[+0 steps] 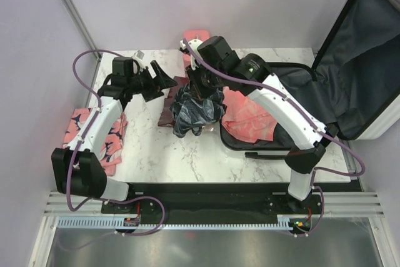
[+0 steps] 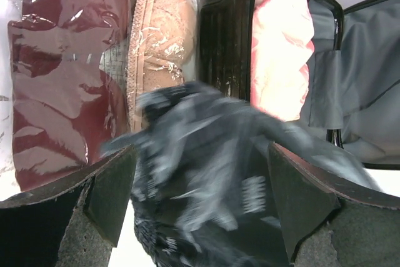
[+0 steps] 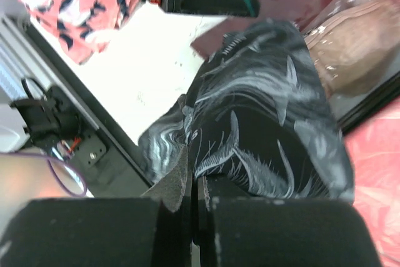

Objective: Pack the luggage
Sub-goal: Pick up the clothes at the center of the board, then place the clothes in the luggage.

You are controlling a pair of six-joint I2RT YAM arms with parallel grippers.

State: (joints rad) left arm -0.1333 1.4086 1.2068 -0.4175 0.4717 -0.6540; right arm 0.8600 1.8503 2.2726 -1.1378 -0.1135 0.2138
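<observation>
I judge this step goes best if my right claw (image 3: 192,182) carries its load rightward, clear over the near rim, and lowers it onto the coral cloth (image 1: 250,117) before letting go, so no trailing fold snags. That claw is pinched fully closed on a bunch of the dark feather-print garment (image 1: 197,114), which hangs above the desk (image 1: 162,154), and the luggage (image 1: 365,54) lies open just to its right. Just to its left, my left claw (image 1: 164,85) stands wide open, gripping nothing.
</observation>
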